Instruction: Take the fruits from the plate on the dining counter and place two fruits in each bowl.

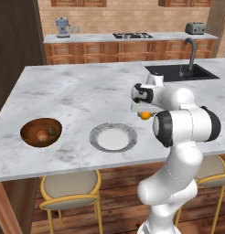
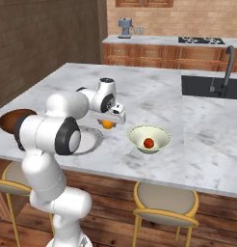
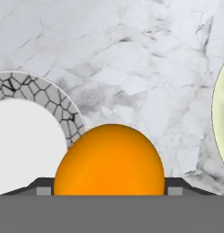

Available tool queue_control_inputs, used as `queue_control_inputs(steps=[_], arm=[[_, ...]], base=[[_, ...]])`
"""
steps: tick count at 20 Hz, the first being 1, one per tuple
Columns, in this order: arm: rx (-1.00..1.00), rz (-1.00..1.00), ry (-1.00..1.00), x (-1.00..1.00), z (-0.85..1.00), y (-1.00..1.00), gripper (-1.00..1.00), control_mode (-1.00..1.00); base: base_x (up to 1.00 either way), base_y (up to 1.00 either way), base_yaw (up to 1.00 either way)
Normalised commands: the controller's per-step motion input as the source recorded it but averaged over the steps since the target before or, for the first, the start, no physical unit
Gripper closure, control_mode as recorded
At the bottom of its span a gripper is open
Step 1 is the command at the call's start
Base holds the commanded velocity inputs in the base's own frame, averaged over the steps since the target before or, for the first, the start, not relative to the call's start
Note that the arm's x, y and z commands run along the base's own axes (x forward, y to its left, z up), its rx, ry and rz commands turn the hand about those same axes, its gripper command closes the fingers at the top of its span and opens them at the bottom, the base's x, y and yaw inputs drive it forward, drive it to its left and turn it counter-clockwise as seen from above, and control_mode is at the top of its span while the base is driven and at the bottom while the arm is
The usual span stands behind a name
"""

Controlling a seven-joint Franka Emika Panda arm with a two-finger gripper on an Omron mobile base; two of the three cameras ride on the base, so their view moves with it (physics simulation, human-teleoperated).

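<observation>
My gripper (image 1: 145,114) is shut on the bright orange fruit (image 3: 109,161), held just above the dining counter (image 1: 77,91) between the plate and the pale bowl. In the right base view the orange fruit (image 2: 108,124) hangs under the hand. The grey-rimmed plate (image 1: 98,132) has a bare white centre; its rim (image 3: 41,91) lies left of the fruit in the hand view. At the left, the brown bowl (image 1: 27,130) holds a reddish-peach fruit (image 1: 42,135) and a dark green fruit (image 1: 51,131). One red fruit (image 2: 148,143) rests in the pale cream-green bowl (image 2: 139,131).
A black sink (image 1: 180,72) with a dark tap (image 1: 191,55) is set into the counter's far right. Yellow-framed stools (image 1: 71,189) stand below the near edge. The back worktop carries a hob, a toaster and a coffee machine.
</observation>
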Motion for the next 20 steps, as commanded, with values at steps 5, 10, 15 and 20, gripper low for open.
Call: queue_control_inputs(steps=[5, 10, 15, 20], arm=[[0.01, -0.03, 0.02, 0.15, 0.01, -1.00, 1.00, -1.00], [0.02, -0.01, 0.01, 0.25, 0.00, -1.00, 1.00, -1.00], [0.01, 0.00, 0.00, 0.20, -0.18, -1.00, 1.00, -1.00], [0.00, 0.00, 0.00, 0.02, -0.69, -0.57, 1.00, -1.00]], base=[[0.00, 0.00, 0.00], [0.00, 0.00, 0.00], [0.00, 0.00, 0.00], [0.00, 0.00, 0.00]])
